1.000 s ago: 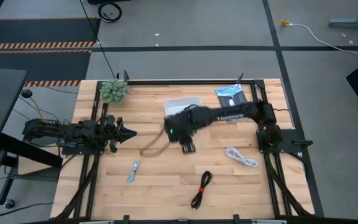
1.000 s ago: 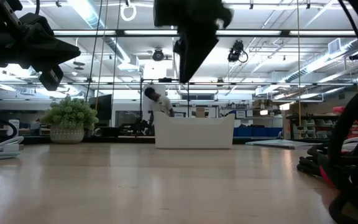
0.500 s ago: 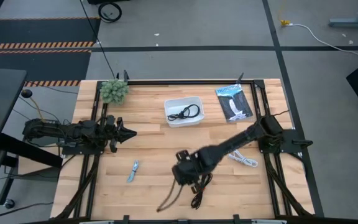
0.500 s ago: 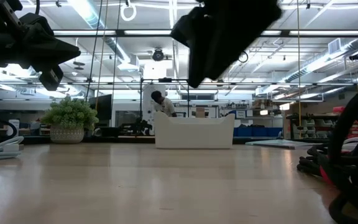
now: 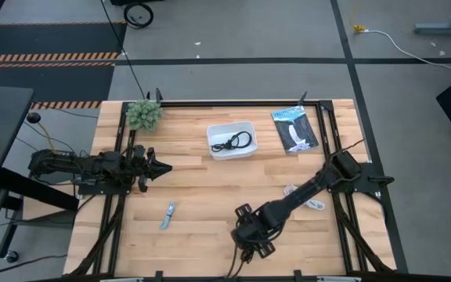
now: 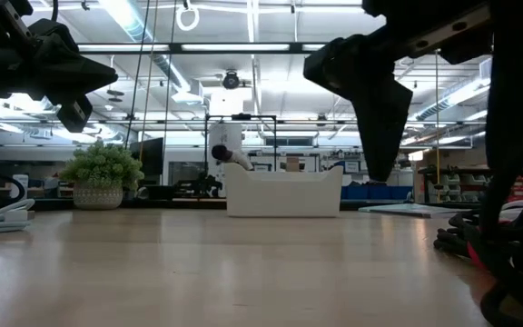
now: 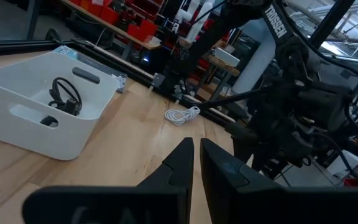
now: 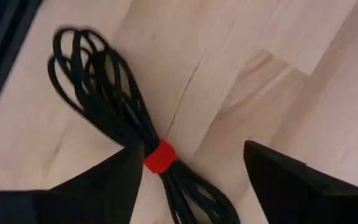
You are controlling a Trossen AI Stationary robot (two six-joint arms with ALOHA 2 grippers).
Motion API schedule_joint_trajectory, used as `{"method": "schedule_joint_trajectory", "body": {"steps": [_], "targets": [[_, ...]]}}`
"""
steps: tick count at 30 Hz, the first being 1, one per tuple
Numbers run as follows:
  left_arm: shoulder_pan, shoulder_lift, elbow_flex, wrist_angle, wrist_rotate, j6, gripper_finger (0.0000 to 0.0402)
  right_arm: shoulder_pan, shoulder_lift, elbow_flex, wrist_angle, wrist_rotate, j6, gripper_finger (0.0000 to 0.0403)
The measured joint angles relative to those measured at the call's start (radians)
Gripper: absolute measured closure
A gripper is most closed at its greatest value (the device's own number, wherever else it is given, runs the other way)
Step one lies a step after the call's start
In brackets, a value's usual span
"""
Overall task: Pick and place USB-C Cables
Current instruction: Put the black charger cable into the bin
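Right gripper [image 8: 188,171]: spread wide over red-tied black cable [image 8: 120,134], flat on table [image 5: 202,215], well apart from white tray [image 5: 232,150]. Second black cable [image 5: 236,142]: inside tray. White cable [image 7: 182,114]: on table to the right of tray. Left gripper [image 7: 196,163]: narrow, empty.

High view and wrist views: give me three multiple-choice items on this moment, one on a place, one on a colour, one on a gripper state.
1. Where does the untied black USB-C cable bundle lie?
A. in the white plastic tray
B. beside the small potted plant
C. on the flat packet

2. What colour is the tie on the black cable bundle under the right gripper?
A. white
B. red
C. blue

3. How is the right gripper?
A. shut on the cable
B. open over the cable
C. out of view

1 A: the high view shows it inside the tray.
2 B: the right wrist view shows a red band.
3 B: its fingers stand apart on either side of the tie.
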Motion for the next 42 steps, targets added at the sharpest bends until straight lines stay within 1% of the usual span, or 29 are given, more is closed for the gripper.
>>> {"method": "schedule_joint_trajectory", "body": {"steps": [3,7,11,15,20,25,29,33,38,42], "targets": [[0.0,0.0,0.0,0.0,0.0,0.0,0.0365,0.017,0.0,0.0,-0.006,0.007,-0.069,0.0104],[0.0,0.0,0.0,0.0,0.0,0.0,0.0365,0.042,0.007,-0.03,0.0,0.007,-0.159,0.01],[0.0,0.0,0.0,0.0,0.0,0.0,0.0365,0.055,0.01,-0.094,0.037,0.01,-0.241,0.0109],[0.0,0.0,0.0,0.0,0.0,0.0,0.0365,0.061,0.01,-0.111,0.054,0.042,-0.285,0.0129],[0.0,0.0,0.0,0.0,0.0,0.0,0.0365,0.059,0.01,-0.118,0.066,0.052,-0.316,0.0176],[0.0,0.0,0.0,0.0,0.0,0.0,0.0365,0.059,0.01,-0.118,0.066,0.049,-0.334,0.0239],[0.0,0.0,0.0,0.0,0.0,0.0,0.0365,0.06,0.01,-0.118,0.066,0.025,-0.337,0.029],[0.0,0.0,0.0,0.0,0.0,0.0,0.0365,0.059,0.01,-0.118,0.066,0.025,-0.337,0.0334],[0.0,0.0,0.0,0.0,0.0,0.0,0.0365,0.054,0.009,-0.108,0.068,0.024,-0.319,0.0375],[0.0,0.0,0.0,0.0,0.0,0.0,0.0365,0.032,0.008,-0.076,0.036,0.022,-0.319,0.0387]]}}
